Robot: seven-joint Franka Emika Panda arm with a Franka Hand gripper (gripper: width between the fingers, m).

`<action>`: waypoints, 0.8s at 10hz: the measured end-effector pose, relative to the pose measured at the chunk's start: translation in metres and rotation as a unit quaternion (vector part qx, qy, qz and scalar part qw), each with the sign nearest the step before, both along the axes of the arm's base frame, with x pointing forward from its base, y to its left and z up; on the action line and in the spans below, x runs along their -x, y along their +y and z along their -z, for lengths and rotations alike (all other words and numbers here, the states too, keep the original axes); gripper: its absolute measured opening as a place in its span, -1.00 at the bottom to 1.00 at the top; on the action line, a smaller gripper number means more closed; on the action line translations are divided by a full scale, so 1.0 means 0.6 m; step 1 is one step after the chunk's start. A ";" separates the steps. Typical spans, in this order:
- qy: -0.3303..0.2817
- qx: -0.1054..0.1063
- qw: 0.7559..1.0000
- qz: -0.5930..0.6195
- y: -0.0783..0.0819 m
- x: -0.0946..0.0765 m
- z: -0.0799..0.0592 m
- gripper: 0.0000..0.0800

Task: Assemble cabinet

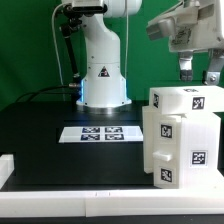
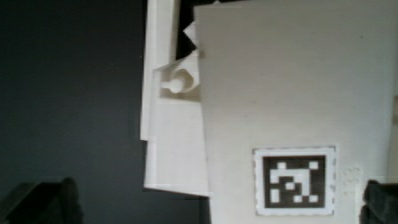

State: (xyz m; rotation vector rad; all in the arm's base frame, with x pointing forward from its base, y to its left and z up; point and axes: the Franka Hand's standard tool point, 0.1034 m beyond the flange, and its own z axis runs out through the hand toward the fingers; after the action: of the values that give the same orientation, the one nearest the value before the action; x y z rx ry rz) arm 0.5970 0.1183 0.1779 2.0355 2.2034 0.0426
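At the exterior view's right, on the black table (image 1: 40, 125), stands the white cabinet (image 1: 178, 135), upright and tagged. Just above it hangs the gripper (image 1: 199, 68), jaws spread wide, holding nothing. Marker board (image 1: 100, 132) lies beside.

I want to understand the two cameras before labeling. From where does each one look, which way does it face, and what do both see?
Exterior view: off the arm, facing the robot base across the black table; the marker board lies ahead, the tool hangs open above the cabinet.
Wrist view: on the wrist, looking closely onto a tagged cabinet panel; a dark fingertip shows.
Shared: the cabinet.
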 end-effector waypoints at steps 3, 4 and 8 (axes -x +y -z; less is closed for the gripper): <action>0.004 -0.006 1.000 0.009 0.009 0.033 0.028 0.99; 0.007 -0.006 1.000 0.010 0.011 0.038 0.032 0.99; 0.015 -0.003 1.000 0.021 -0.007 0.034 0.044 0.99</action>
State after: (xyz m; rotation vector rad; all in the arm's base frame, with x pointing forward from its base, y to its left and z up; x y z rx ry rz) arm 0.5767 0.1139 0.1515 2.0972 2.1792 0.0141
